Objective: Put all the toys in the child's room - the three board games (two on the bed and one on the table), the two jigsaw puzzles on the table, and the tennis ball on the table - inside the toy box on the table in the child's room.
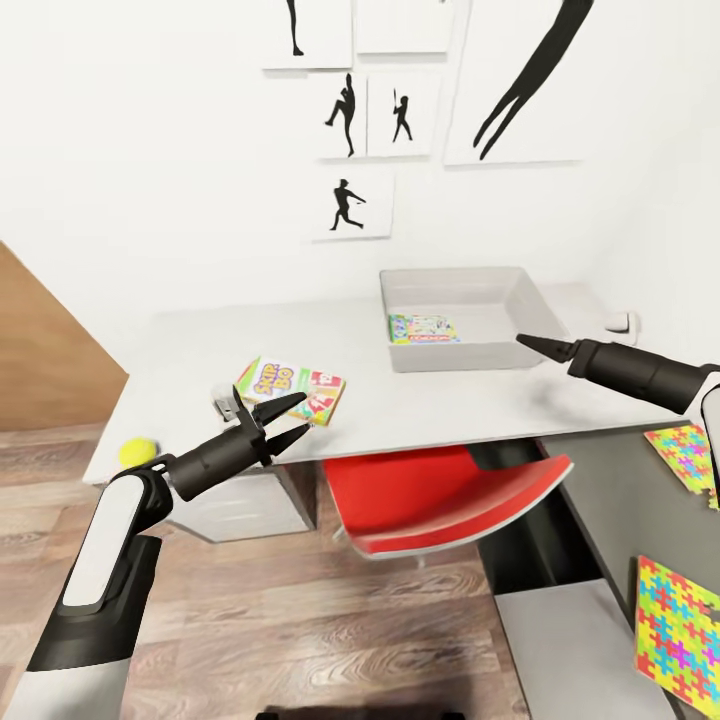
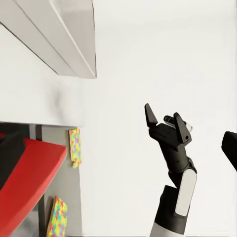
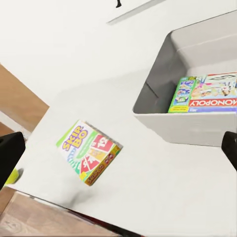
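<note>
Overhead, left hand [image 1: 288, 418] spread near Skip-Bo box [image 1: 291, 389]; right wrist reveals Monopoly box [image 3: 205, 93].

The grey toy box [image 1: 470, 315] sits open on the white bench [image 1: 400, 400]. A Monopoly game [image 1: 424, 328] lies flat inside it. A Skip-Bo game [image 1: 291, 390] lies on the bench, a yellow tennis ball [image 1: 138, 452] near the edge. Two bright jigsaw puzzles [image 1: 686, 455] [image 1: 680, 625] lie flat.

White walls [image 1: 150, 150] carry black silhouette prints [image 1: 348, 205]. A pale desk [image 1: 420, 395] stands on the wood floor [image 1: 290, 620], with a red chair [image 1: 440, 500] tucked beneath it.
</note>
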Tool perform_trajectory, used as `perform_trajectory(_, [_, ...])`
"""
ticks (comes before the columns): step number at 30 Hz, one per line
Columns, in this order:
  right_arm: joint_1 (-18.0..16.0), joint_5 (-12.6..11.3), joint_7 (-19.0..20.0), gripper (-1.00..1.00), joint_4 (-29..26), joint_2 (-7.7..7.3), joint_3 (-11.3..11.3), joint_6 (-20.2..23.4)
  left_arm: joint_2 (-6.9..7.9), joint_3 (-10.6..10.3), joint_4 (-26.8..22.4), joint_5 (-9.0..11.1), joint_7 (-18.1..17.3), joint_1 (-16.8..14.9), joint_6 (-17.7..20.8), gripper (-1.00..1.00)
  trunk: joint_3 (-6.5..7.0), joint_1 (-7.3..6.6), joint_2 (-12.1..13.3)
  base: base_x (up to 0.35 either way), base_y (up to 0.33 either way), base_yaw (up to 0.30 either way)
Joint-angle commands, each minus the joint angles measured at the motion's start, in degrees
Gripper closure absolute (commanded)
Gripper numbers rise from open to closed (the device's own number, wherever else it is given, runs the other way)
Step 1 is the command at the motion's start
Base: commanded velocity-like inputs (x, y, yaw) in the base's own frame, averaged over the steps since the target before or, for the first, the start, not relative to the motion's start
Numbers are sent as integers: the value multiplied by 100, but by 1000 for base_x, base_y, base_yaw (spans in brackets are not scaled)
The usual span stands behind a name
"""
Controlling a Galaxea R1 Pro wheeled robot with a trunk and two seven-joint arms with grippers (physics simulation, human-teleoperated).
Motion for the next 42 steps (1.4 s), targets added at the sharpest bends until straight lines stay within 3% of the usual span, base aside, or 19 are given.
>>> perform_trajectory(1, [11,23,34,-100,-2,-1,-9,31,0,5,1,-15,-16,-5,24,-100,1,1,-10,-198,188,103])
perform_trajectory(27, [307,23,51,-100,-2,-9,-106,36,0,-1,1,-15,-9,2,16,-100,227,1,-10,-63,66,134])
perform_trajectory(42, [534,23,179,-100,-2,-27,-310,51,-12,-9,1,-15,10,1,16,-100,348,1,-10,-3,3,-90])
